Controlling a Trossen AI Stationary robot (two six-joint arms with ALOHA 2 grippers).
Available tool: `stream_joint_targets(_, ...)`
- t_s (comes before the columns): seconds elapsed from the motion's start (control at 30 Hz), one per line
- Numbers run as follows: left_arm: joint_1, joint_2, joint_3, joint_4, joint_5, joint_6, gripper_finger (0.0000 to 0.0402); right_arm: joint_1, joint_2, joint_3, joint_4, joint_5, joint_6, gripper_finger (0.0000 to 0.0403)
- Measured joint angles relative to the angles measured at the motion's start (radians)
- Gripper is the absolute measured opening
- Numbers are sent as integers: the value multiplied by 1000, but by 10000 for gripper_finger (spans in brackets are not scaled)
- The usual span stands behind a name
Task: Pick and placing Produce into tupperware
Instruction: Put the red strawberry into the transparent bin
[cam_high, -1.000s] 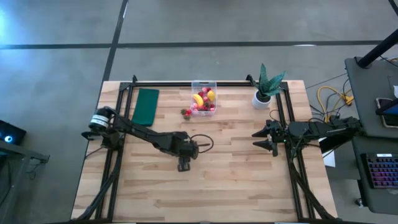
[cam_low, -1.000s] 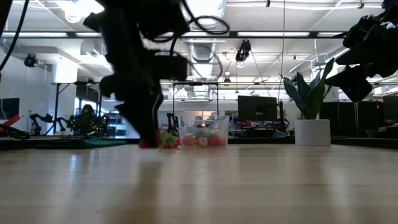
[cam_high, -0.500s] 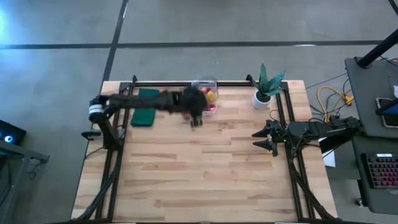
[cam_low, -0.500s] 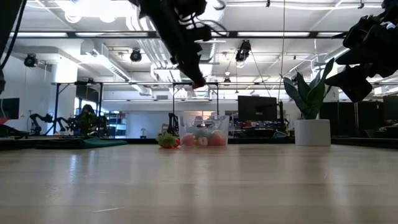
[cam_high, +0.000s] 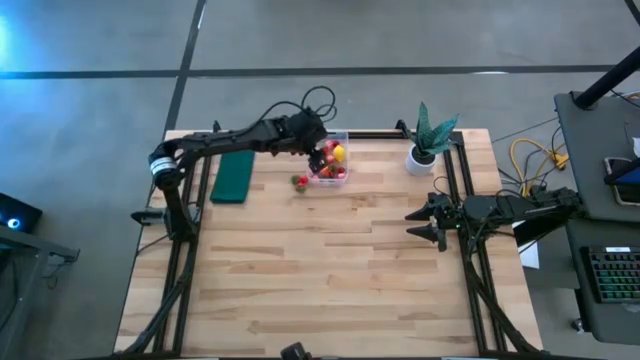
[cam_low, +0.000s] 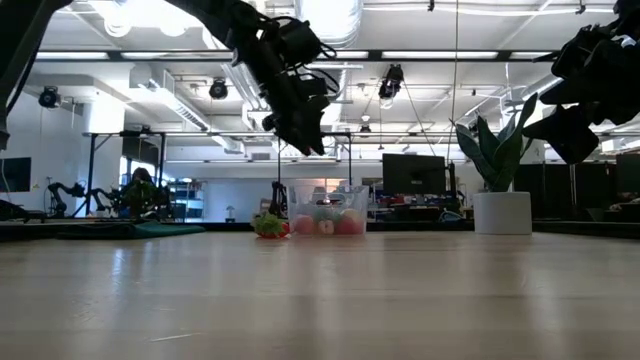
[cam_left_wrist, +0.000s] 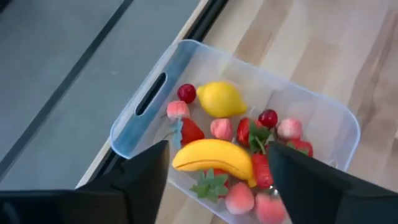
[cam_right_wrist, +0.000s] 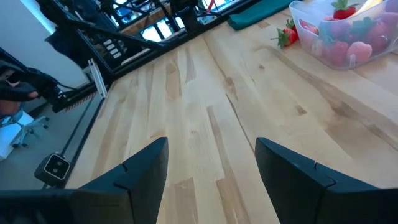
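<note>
The clear tupperware (cam_left_wrist: 155, 93) stands on the table near its far edge. It holds a yellow banana (cam_left_wrist: 214, 155), a yellow lemon (cam_left_wrist: 221, 99) and several red and pink strawberry-like fruits (cam_left_wrist: 252, 134). Two more red fruits lie on the table just left of the box (cam_high: 344, 141). My left gripper (cam_high: 320, 155) hangs open above the box (cam_low: 325, 210), well clear of it in the low view (cam_low: 305, 140), with nothing between its fingers (cam_left_wrist: 219, 148). My right gripper (cam_high: 418, 226) waits open at the table's right side.
A dark green flat pad (cam_high: 232, 172) lies left of the box. A green plant in a white pot (cam_high: 424, 152) stands at the far right. Black frame rails run along the table's left, right and far edges. Bare wood fills the middle and near half.
My left gripper has swung from the table's middle toward the far edge and risen until it hangs over the tupperware. It has opened. The small red fruit seen at its fingertips half a second ago is no longer there.
</note>
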Motion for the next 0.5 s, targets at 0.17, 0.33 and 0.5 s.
stream_joint_targets(0.17, -3, -14, 0, -96, -7, -7, 289, 0, 0, 0, 0, 0, 0, 233)
stream_joint_targets(0.33, -18, -47, -33, -354, 133, 22, 291, 0, 0, 0, -1, 0, 0, 233)
stream_joint_targets(0.5, -89, -57, -149, -397, 168, 189, 292, 0, 0, 0, -1, 0, 0, 233)
